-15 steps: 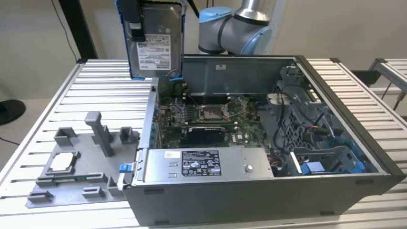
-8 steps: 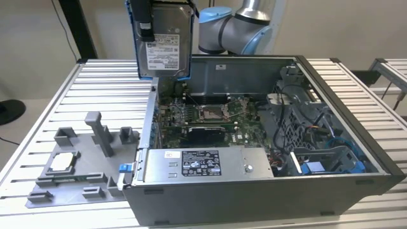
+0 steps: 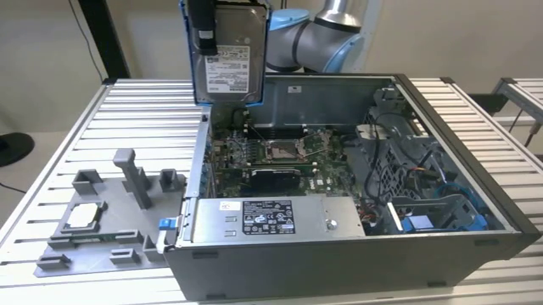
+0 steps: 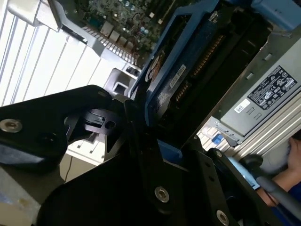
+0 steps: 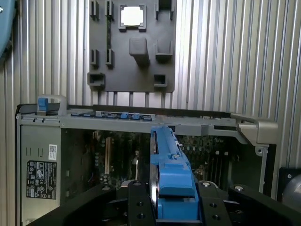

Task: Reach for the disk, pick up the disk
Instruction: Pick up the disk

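Note:
The disk (image 3: 231, 63) hangs upright in the air above the back left corner of the open computer case (image 3: 475, 159). It is a silver hard drive with a white label, framed by a blue bracket. My gripper (image 3: 222, 25) is shut on its upper part, with a black finger (image 3: 203, 28) lying across its face. In the first wrist view the disk (image 5: 168, 160) shows edge-on between my black fingers (image 5: 137, 200), over the case interior. In the second wrist view its blue bracket (image 4: 162, 70) runs away from my gripper.
The case holds a green motherboard (image 3: 280, 152), a long grey box with a black-and-white label (image 3: 271, 219) at the front, and blue-tinted bays (image 3: 433, 213) on the exterior view's right. A grey fixture plate (image 3: 93, 235) with a small square chip (image 3: 83, 216) lies on the slatted table (image 3: 127, 127).

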Controlling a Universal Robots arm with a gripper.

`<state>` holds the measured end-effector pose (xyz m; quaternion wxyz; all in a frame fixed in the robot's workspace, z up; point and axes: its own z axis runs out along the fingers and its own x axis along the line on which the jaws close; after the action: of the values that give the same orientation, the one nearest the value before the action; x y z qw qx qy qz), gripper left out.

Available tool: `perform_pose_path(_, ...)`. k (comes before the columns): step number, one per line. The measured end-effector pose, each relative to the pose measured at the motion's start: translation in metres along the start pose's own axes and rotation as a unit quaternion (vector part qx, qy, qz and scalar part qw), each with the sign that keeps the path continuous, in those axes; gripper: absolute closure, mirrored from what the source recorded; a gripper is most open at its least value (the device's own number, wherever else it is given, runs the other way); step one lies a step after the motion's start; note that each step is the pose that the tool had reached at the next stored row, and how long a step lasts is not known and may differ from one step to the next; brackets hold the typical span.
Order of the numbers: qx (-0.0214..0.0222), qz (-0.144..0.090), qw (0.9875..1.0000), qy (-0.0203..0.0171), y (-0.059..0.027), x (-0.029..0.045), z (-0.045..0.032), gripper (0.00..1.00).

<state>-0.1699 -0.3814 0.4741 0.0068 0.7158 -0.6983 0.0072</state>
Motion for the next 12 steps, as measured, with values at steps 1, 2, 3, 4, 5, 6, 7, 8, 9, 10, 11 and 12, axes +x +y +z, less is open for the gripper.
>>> perform_pose_path(1, 0.0001, 0.0, 1.0, 0.0, -0.0018, 0.0001, 0.0001, 1.0)
perform_pose_path(2, 0.0, 0.0, 1.0, 0.0, -0.0033, 0.0001, 0.0, 1.0)
perform_pose_path(3, 0.0, 0.0, 1.0, 0.0001, -0.0048, 0.0001, 0.0, 1.0)
perform_pose_path(4, 0.0, 0.0, 1.0, 0.0001, -0.0062, 0.0002, 0.0, 1.0)
perform_pose_path(5, -0.0001, 0.0, 1.0, 0.0002, -0.0076, 0.0002, 0.0, 1.0)
perform_pose_path(6, 0.0, 0.0, 1.0, 0.0003, -0.009, 0.0002, 0.0, 1.0)
perform_pose_path(7, 0.0, 0.0, 1.0, 0.0003, -0.0107, 0.0003, 0.0, 1.0)
perform_pose_path(8, 0.0, 0.0, 1.0, 0.0003, -0.0123, 0.0003, 0.0, 1.0)
perform_pose_path(9, 0.0, 0.0, 1.0, 0.0003, -0.014, 0.0004, 0.0, 1.0)
perform_pose_path(10, 0.0, 0.0, 1.0, 0.0003, -0.0158, 0.0004, 0.0, 1.0)
perform_pose_path(11, 0.0, 0.0, 1.0, 0.0003, -0.0179, 0.0004, 0.0, 1.0)
perform_pose_path(12, 0.0, 0.0, 1.0, 0.0002, -0.0205, 0.0005, 0.0, 1.0)
